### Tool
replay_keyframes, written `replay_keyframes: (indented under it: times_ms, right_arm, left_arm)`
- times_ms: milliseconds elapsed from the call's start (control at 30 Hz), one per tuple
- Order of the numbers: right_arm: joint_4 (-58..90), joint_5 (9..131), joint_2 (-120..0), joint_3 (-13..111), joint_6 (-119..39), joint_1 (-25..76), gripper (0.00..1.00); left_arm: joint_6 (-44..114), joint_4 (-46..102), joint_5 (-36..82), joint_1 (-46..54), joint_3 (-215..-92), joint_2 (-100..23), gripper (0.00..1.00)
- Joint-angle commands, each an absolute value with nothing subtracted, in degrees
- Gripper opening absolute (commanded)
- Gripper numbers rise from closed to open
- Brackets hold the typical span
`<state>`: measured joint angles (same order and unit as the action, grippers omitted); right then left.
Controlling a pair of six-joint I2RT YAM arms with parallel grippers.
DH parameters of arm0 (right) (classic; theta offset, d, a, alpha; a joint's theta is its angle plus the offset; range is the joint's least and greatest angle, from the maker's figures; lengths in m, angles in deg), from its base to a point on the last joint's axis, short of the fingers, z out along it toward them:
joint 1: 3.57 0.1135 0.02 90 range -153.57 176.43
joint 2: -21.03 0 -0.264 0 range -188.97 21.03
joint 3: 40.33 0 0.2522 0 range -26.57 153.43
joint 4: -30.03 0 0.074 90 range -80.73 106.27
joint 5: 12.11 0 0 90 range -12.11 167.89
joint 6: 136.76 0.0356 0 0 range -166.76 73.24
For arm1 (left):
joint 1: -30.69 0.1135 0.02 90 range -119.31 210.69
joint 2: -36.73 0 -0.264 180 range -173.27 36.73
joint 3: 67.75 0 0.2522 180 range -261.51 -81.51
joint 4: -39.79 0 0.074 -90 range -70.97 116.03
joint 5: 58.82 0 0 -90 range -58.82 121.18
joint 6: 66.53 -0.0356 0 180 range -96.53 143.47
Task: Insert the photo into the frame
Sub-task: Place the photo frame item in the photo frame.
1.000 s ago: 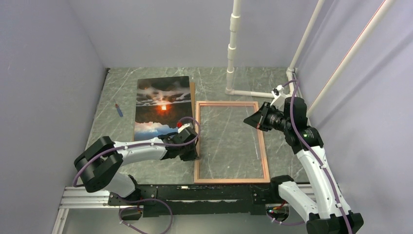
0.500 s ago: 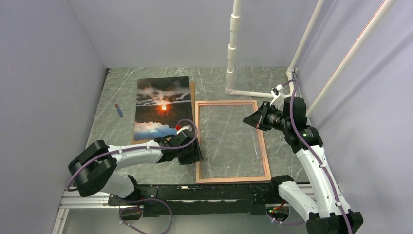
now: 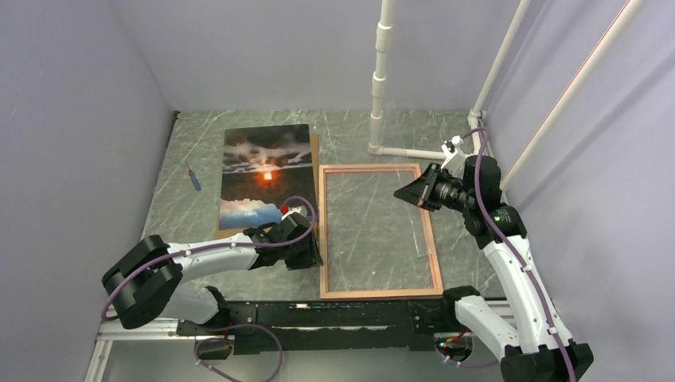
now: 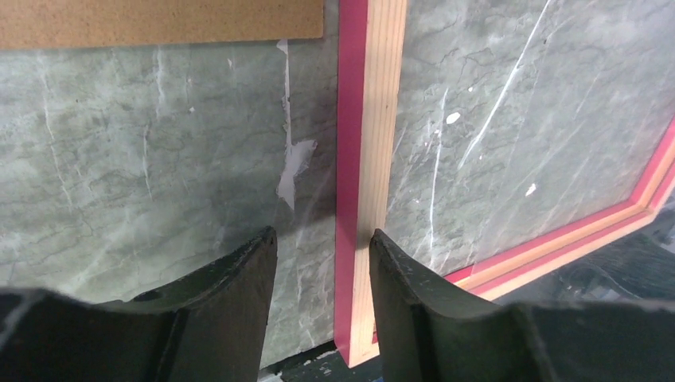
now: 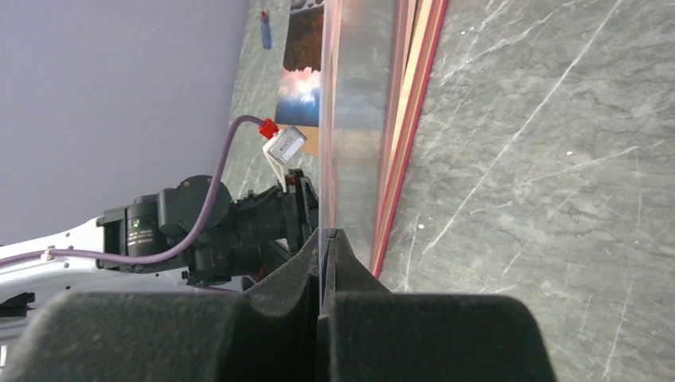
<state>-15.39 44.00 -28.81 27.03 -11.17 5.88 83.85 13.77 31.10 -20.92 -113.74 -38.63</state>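
Both arms are busy: my left gripper (image 4: pixel 321 247) gapes astride the frame (image 4: pixel 370 119) rail, my right gripper (image 5: pixel 325 239) pinches the clear sheet (image 5: pixel 354 119), and the photo (image 3: pixel 263 175) looks light, floppy and slick, so I'd nip its near edge

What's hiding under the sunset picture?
A brown board lies under the photo. Only thin strips of it peek out along the photo's right and near edges. The photo covers the rest, so anything else beneath cannot be seen.

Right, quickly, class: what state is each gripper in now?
Left gripper: open, holding nothing, poised at a rail of the narrow reddish-pink wooden frame.
Right gripper: shut on the edge of the thin clear transparent sheet.
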Motion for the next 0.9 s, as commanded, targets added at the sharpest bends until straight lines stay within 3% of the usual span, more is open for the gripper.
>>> replay_keyframes:
  times_ms: [0, 333, 867]
  right_arm:
    - [-10.31, 42.19, -28.29, 27.57, -9.00, 5.83, 0.00]
    - [-8.04, 42.22, -28.33, 23.75, -6.99, 5.82, 0.00]
    - [-2.31, 40.96, -30.44, 17.96, -5.02, 5.81, 0.00]
  left_arm:
    - [81.04, 11.02, 33.30, -20.78, -116.24, -40.65, 0.49]
    - [81.22, 8.15, 35.33, -20.77, -116.86, -42.05, 0.33]
    - [81.04, 7.05, 35.59, -20.73, -117.61, -43.87, 0.25]
